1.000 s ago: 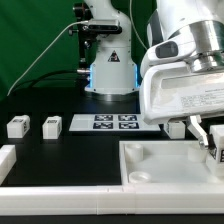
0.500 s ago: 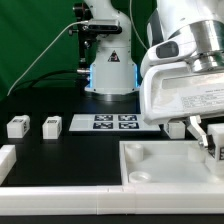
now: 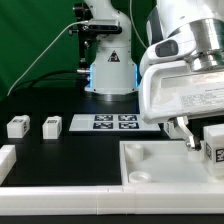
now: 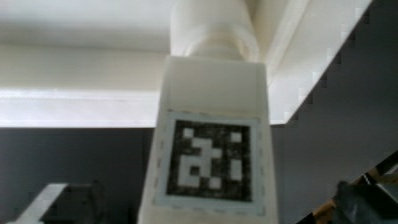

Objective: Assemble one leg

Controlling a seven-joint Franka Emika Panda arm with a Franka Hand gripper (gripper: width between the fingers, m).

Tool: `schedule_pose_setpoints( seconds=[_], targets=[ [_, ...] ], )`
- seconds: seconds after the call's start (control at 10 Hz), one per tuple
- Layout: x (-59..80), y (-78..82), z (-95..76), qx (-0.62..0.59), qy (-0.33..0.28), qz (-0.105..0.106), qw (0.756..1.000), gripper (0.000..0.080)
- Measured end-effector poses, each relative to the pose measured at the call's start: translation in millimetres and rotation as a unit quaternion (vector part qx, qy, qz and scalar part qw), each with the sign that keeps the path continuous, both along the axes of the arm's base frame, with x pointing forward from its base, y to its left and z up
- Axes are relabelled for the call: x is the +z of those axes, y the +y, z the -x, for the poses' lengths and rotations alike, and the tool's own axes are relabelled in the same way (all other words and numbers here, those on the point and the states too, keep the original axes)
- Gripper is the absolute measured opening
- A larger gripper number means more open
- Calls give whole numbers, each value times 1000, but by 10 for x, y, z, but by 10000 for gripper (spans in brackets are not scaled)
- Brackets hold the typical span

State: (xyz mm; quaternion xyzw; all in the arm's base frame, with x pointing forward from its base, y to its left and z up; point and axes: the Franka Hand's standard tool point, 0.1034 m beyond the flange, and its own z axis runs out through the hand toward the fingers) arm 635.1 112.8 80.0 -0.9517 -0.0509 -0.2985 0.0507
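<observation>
My gripper (image 3: 203,146) is open around a leg (image 3: 213,147), a white chunky block whose black-and-white tag faces the exterior camera. It is at the right part of the large white rimmed panel (image 3: 150,170), at the exterior view's right edge. In the wrist view the leg (image 4: 210,130) fills the middle between the fingers (image 4: 365,192), tag toward the camera, its narrow round end pointing at the white panel (image 4: 71,60). Two more legs (image 3: 17,126) (image 3: 51,125) stand on the black table at the exterior view's left.
The marker board (image 3: 113,122) lies on the table in front of the robot base (image 3: 108,75). A white block (image 3: 6,160) sits at the left edge. Another white piece (image 3: 177,126) shows partly behind the gripper.
The leg at the gripper has shifted and turned slightly, so its tag now shows in full at the exterior view's right edge. The other parts have not moved.
</observation>
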Motion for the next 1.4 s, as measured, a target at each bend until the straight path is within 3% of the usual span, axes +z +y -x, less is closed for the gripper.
schedule_pose_setpoints(
  seconds=[0.6, 1.0, 1.2, 1.4],
  targets=[
    [211, -148, -62, 3, 33, 2, 999, 649],
    [175, -116, -34, 9, 74, -1, 997, 649],
    [159, -34, 67, 28, 198, -8, 980, 649],
    [184, -33, 18, 37, 272, -14, 961, 649]
  ],
)
